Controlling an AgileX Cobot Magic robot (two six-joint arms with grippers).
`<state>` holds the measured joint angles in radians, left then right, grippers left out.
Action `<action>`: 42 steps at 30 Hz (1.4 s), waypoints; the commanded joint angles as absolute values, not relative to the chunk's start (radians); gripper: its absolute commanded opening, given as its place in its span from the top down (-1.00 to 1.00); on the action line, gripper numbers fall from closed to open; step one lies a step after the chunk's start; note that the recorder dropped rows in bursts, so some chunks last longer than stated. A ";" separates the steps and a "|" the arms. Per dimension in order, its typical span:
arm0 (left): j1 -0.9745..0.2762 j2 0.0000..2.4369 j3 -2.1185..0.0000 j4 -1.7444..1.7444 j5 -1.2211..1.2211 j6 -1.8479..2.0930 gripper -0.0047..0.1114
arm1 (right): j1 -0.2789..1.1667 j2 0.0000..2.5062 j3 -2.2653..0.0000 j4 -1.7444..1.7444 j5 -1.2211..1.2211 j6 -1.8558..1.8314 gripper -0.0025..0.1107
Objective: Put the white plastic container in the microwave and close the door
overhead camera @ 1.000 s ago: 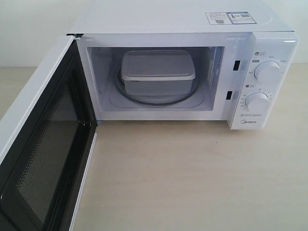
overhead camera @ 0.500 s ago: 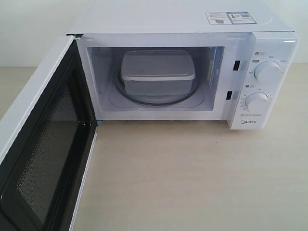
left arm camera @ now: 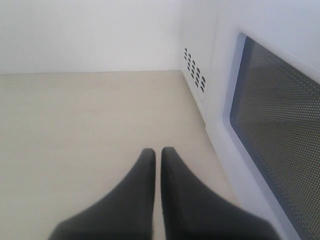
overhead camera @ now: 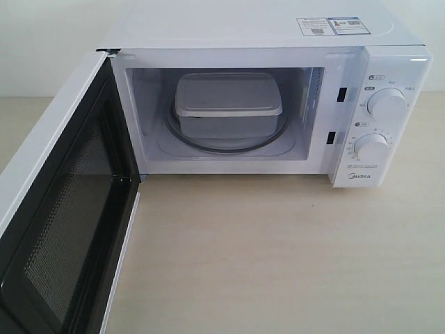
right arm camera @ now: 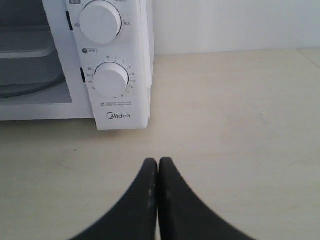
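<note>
The white plastic container point(overhead camera: 227, 104) sits on the glass turntable point(overhead camera: 229, 142) inside the microwave point(overhead camera: 278, 42). The door point(overhead camera: 62, 209) stands wide open at the left, black mesh inner face showing. No gripper appears in the exterior view. My left gripper point(left arm camera: 157, 152) is shut, empty, over the table beside the door's outer face with its dark window point(left arm camera: 280, 140). My right gripper point(right arm camera: 158, 162) is shut, empty, a little in front of the Midea control panel point(right arm camera: 112, 75); an edge of the container point(right arm camera: 25, 50) shows in the cavity.
Light wooden tabletop point(overhead camera: 278, 257) stretches in front of the microwave and to its right point(right arm camera: 240, 115). A white wall point(left arm camera: 90, 35) stands behind. Vent holes point(left arm camera: 194, 75) mark the microwave's left side.
</note>
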<state>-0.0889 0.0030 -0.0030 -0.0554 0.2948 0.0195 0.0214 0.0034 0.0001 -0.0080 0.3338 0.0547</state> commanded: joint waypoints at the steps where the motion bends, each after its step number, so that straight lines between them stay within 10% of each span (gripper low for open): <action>1: -0.092 0.000 0.000 -0.059 0.294 0.009 0.84 | 0.020 0.000 0.000 0.000 0.329 0.047 0.96; 34: -0.092 0.000 0.000 -0.065 0.292 0.000 0.84 | 0.020 0.000 0.000 0.000 0.329 0.047 0.96; 42: -0.092 0.000 -0.326 -0.072 0.421 -0.048 0.84 | 0.020 0.000 0.000 0.000 0.329 0.047 0.96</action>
